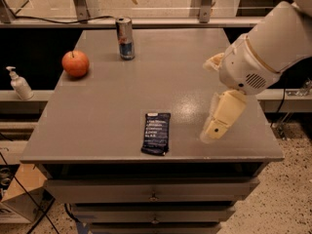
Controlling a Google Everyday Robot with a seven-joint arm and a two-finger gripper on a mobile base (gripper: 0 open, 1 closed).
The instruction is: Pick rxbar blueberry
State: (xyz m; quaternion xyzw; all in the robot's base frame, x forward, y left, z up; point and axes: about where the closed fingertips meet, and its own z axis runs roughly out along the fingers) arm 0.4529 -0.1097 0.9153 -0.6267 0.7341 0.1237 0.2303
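The rxbar blueberry (157,133) is a flat dark navy wrapper with white text. It lies on the grey table (107,111) near the front edge, its white label end pointing away from the front. My gripper (214,130) is cream coloured and hangs down from the white arm (273,43) at the right. It is well above the tabletop, to the right of the bar and apart from it. It holds nothing that I can see.
A silver-and-blue drink can (126,38) stands at the back of the table. A red apple (75,63) sits at the back left. A soap dispenser (19,84) stands on a ledge left of the table. Drawers (153,194) are below the tabletop.
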